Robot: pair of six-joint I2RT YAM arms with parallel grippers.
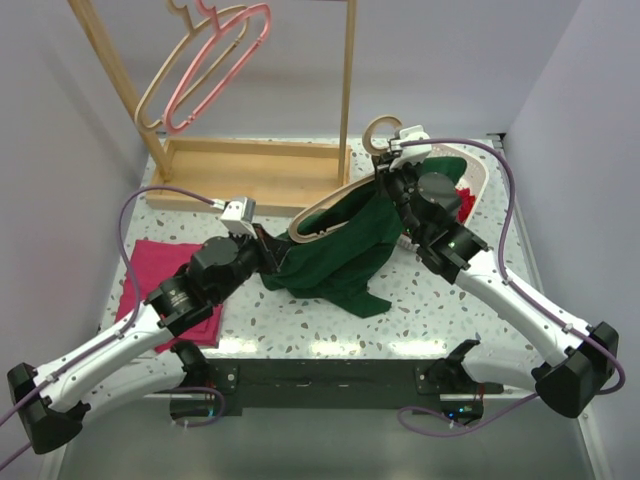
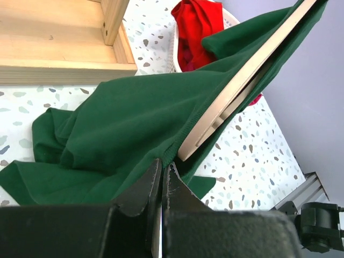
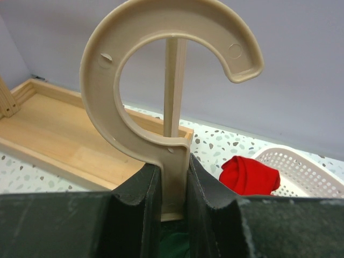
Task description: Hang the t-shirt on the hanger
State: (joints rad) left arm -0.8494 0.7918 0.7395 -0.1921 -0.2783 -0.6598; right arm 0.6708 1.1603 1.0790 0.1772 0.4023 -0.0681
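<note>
The dark green t-shirt (image 1: 340, 255) is draped over the pale hanger (image 1: 312, 220), which tilts up from left to right above the table. My right gripper (image 1: 395, 168) is shut on the hanger's neck just under the hook (image 3: 99, 91), whose stem stands between the right gripper's (image 3: 173, 172) fingers. My left gripper (image 1: 272, 255) is shut on the t-shirt's ribbed edge; in the left wrist view that gripper's (image 2: 162, 164) tips pinch the t-shirt (image 2: 118, 118) right beside the hanger's (image 2: 242, 80) bare lower end. The shirt's lower part lies bunched on the table.
A wooden rack (image 1: 250, 160) stands at the back left with a pink hanger (image 1: 225, 60) and a beige hanger (image 1: 165, 85) on it. A white basket (image 1: 480, 180) holding a red garment (image 3: 250, 174) sits behind the right gripper. A folded magenta garment (image 1: 150, 280) lies at the left.
</note>
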